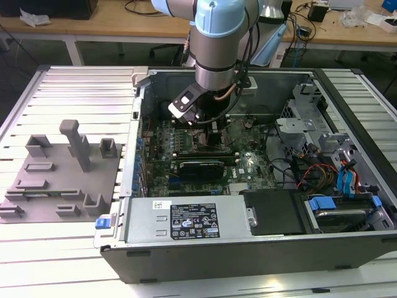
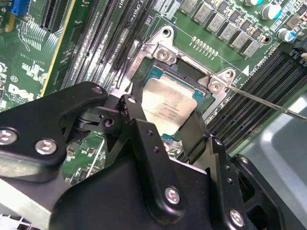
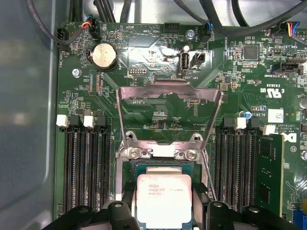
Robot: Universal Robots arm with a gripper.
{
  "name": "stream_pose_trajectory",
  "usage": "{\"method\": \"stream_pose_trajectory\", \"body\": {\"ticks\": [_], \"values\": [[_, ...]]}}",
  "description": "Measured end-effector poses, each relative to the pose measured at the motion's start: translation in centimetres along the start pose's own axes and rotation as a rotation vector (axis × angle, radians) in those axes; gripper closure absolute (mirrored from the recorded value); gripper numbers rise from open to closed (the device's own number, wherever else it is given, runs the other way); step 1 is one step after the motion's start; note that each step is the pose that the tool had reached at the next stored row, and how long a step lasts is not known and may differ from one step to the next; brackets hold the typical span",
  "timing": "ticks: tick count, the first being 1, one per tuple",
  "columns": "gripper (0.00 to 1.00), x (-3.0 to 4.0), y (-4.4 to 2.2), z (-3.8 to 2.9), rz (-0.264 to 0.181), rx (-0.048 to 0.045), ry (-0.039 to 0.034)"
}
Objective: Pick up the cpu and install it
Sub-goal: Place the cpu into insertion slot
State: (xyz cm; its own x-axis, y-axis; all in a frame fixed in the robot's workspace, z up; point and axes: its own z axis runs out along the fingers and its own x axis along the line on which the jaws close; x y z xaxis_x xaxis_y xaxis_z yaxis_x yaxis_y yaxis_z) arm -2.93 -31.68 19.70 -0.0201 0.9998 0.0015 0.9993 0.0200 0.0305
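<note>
Room first: wooden benches along the back and a ribbed aluminium table. On it sits an open PC case, with a grey fixture block at the exterior view's left. My arm reaches down into the case over the motherboard.

My gripper looks like it's pinching the cpu by two opposite edges, one black finger on each side. The chip is right at the socket, silver top up. I honestly can't tell whether it's fully seated or hanging a hair above it. The load plate is flipped up and out of the way, and the thin lever wire sticks out to one side.

My take on doing this bit well:
- Keep the chip dead flat and square to the socket frame. In the second wrist view its edges look a touch skewed against the frame, so I'd want that lined up.
- No downward force. It should drop in under its own weight, because the pins underneath bend easily.
- No sideways sliding once it touches.
- Watch finger clearance. The socket walls are just beside my pads, and the memory slots flank both sides, so there isn't much room to spread.
</note>
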Motion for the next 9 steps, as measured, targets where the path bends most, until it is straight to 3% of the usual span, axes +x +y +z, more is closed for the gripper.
{"method": "stream_pose_trajectory", "body": {"ticks": [9], "values": [[0.45,0.16,0.01,0.00,0.019,0.0001,-0.0005]]}}
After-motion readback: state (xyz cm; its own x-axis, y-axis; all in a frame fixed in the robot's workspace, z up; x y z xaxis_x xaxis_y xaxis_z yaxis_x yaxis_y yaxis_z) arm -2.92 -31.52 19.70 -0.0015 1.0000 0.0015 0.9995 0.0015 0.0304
